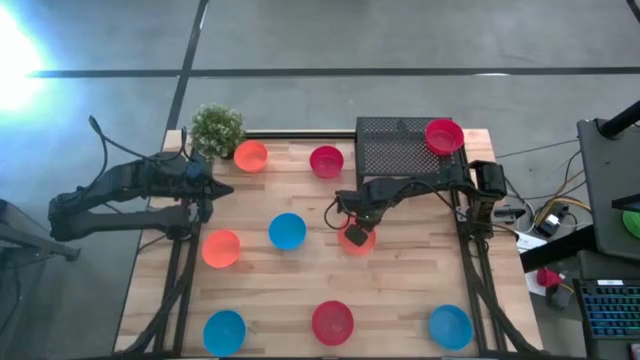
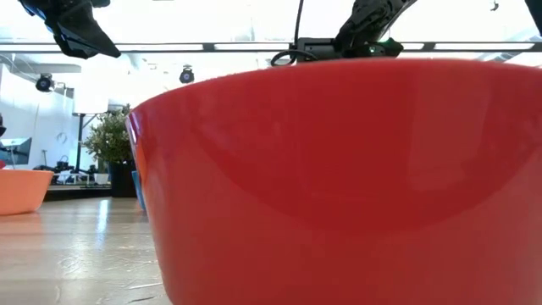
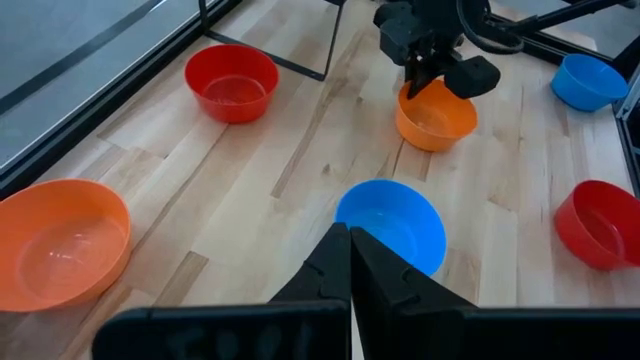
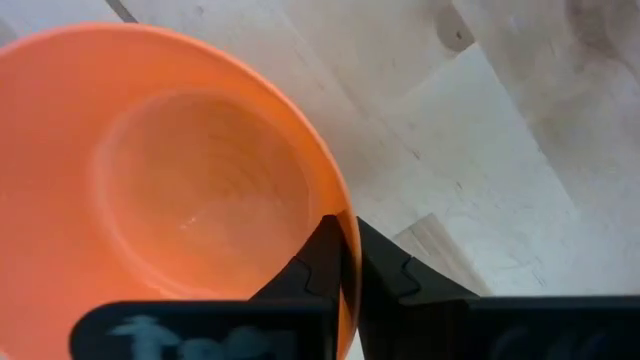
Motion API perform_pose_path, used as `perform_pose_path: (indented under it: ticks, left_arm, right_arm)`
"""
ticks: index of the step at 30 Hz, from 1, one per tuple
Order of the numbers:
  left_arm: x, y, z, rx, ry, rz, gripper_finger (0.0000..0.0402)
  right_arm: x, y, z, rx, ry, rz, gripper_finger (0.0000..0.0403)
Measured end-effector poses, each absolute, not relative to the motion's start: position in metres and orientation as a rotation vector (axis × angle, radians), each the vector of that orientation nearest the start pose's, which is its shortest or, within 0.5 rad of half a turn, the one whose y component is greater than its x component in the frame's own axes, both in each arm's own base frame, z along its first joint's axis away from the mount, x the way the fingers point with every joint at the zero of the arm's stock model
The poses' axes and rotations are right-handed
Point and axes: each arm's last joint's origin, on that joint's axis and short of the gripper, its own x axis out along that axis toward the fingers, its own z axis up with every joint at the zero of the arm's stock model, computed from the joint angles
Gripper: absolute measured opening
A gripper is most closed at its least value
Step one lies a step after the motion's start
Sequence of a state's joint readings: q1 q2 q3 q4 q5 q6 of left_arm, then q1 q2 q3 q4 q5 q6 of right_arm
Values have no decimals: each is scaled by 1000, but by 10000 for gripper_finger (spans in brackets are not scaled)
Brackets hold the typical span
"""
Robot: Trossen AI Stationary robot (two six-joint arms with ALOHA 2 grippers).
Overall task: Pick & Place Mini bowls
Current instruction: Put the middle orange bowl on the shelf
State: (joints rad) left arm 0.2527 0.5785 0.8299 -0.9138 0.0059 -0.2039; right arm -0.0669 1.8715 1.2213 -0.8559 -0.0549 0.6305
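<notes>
Several mini bowls in blue, red and orange stand on their bottoms, spread over the wooden table (image 1: pixel 400 290). My right gripper (image 1: pixel 352 233) points down near the table's middle and is shut on an orange bowl (image 1: pixel 361 243) (image 3: pixel 436 118). A blue bowl (image 1: pixel 287 231) and another orange bowl (image 1: pixel 221 248) stand to its left. One red bowl (image 1: pixel 444 136) sits on the black mesh rack (image 1: pixel 395 150) at the far right. My left gripper (image 1: pixel 215 189) hangs shut above the table's far left, holding nothing. My right gripper pinches the orange bowl's rim (image 4: pixel 346 228), one finger inside the bowl and one outside. The fingers (image 3: pixel 424 80) come from above, pointing down. The bowl stands upright, and its bottom seems to rest on the table.
A small green potted plant (image 1: pixel 217 128) stands at the far left corner. Near it are an orange bowl (image 1: pixel 251 156) and a red bowl (image 1: pixel 326 161). Along the near edge stand a blue bowl (image 1: pixel 224 331), a red bowl (image 1: pixel 332 322) (image 2: pixel 339 169) and another blue bowl (image 1: pixel 450 326).
</notes>
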Motion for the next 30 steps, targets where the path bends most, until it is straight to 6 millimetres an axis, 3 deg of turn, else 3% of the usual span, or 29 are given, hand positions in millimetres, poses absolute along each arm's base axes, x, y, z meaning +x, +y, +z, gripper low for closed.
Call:
perform_pose_path:
  ticks: [7, 17, 30]
  left_arm:
    - [95, 24, 307, -274, 634, 302, 0]
    - [95, 24, 307, -257, 637, 297, 0]
    - [95, 24, 308, -254, 635, 301, 0]
  right_arm:
    - [330, -19, 180, 623, 1413, -444, 8]
    - [304, -21, 256, 661, 1270, -419, 8]
    - [246, -67, 320, 726, 1045, -499, 8]
